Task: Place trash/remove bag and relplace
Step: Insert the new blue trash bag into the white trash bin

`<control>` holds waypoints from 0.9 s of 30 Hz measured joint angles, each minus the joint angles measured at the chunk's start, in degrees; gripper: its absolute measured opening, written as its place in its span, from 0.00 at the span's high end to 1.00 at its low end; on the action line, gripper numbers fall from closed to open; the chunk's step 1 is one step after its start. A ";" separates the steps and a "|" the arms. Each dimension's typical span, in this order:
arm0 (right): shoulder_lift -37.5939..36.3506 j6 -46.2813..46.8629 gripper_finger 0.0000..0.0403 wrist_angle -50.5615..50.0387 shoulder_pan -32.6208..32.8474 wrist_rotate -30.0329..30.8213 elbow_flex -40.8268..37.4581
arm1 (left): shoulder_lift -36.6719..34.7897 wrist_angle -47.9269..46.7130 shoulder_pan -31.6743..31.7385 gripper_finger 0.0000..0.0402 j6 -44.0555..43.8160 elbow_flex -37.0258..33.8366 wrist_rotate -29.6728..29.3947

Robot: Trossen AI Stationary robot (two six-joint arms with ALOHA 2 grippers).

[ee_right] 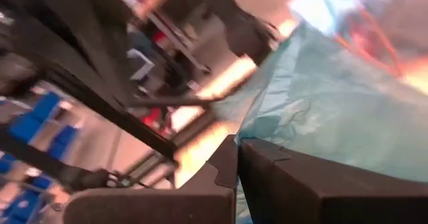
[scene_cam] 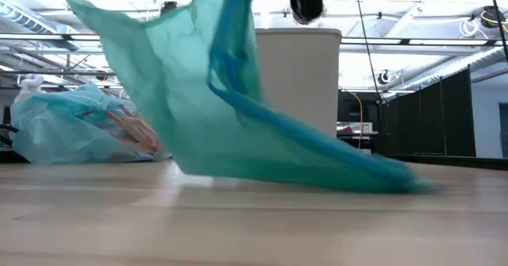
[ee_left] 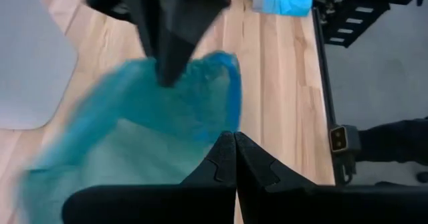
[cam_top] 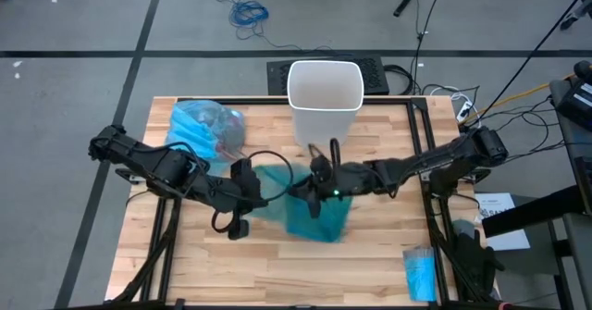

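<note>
High view shows the white plastic bin (cam_top: 325, 97) empty, the tied light-blue bag (cam_top: 205, 130) holding trash, both grippers (cam_top: 248, 182) (cam_top: 317, 182) closed, the right one pinching the teal-green bag (cam_top: 310, 210).

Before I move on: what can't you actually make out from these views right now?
- Inside of the white bin: the high view is too small; the low view has the teal bag in front.
- Right gripper: the high view cannot settle where it pinches the teal bag.
- Contents of the light-blue bag: only faint shapes show through.
- Left gripper: whether anything is pinched is unclear.
</note>
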 joint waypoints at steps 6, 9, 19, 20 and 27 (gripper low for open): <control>0.00 -2.36 1.00 6.52 -2.65 -2.57 0.20 | 0.00 0.03 -1.07 1.00 -0.96 0.00 0.06; 0.00 -2.39 1.00 8.53 -2.96 -4.00 0.19 | 0.00 0.23 -1.69 1.00 -1.23 0.00 0.04; 0.00 -2.10 1.00 10.94 -0.30 -6.98 0.19 | -3.02 4.35 -2.84 1.00 -2.43 0.00 -1.76; 0.00 -2.09 1.00 12.14 -0.07 -6.99 0.21 | -3.65 5.14 -2.84 1.00 -2.32 0.00 -1.92; 0.04 -5.15 1.00 14.51 0.39 -9.51 7.29 | -7.28 13.02 -3.06 1.00 -1.23 0.00 -2.43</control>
